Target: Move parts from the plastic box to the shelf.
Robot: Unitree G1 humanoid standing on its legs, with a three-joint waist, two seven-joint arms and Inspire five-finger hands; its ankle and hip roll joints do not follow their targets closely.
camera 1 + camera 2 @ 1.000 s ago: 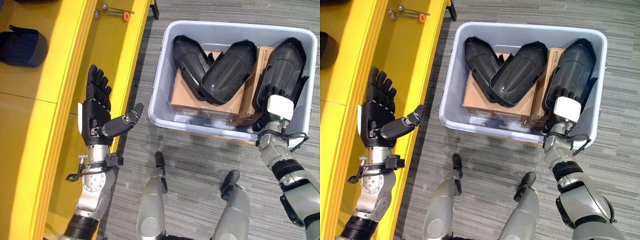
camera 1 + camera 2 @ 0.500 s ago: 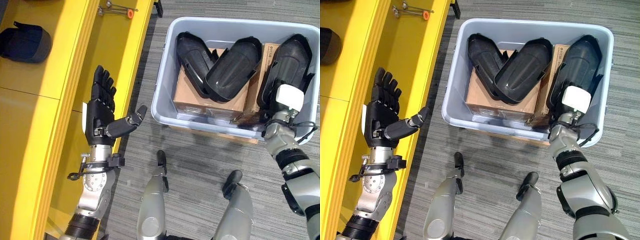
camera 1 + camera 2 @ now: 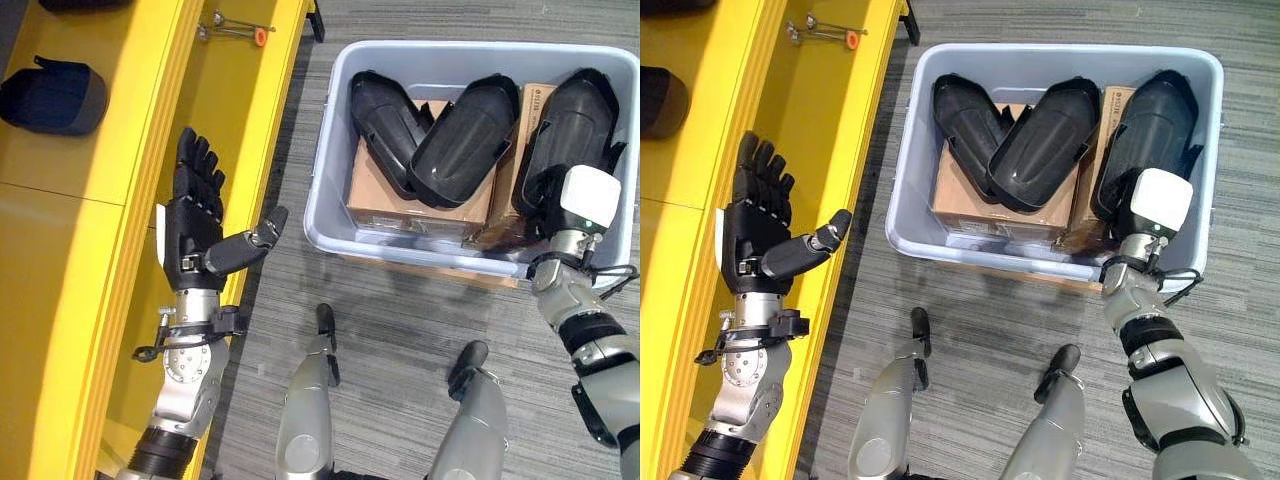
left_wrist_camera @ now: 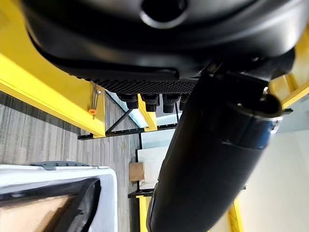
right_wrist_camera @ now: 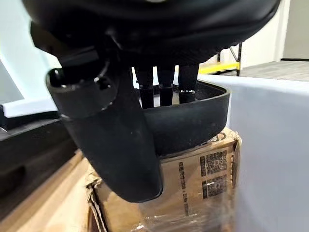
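A grey plastic box point(image 3: 330, 180) is seen on the striped grey floor point(image 3: 400, 320), just beside a yellow shelf point(image 3: 120, 130) on the robot's left. Three black shell-shaped parts are held in the box, resting on brown cardboard boxes point(image 3: 415, 195). Two of the parts, the left part point(image 3: 385, 125) and the middle part point(image 3: 465, 125), lean against each other in a V. The third, the right part point(image 3: 575, 125), lies along the box's right side.

The right hand point(image 3: 1140, 215) is reached into the near right corner of the box, at the near end of the right part. In the right wrist view its fingers point(image 5: 166, 89) are seen hooked over the rim of the right part point(image 5: 193, 118), with the thumb point(image 5: 111, 145) set against the outer side of that rim, so that the part's edge is pinched. The part is still inside the box, above a cardboard box point(image 5: 193, 179) wrapped in clear film.

The left hand point(image 3: 195, 225) is held over the front edge of the shelf, palm showing, fingers spread and straight, the thumb stuck out toward the box. Nothing is held in it.

Farther along the shelf a dark blue part point(image 3: 55, 95) lies on an upper level, and a small metal tool with an orange tip point(image 3: 235, 30) lies on the lower board
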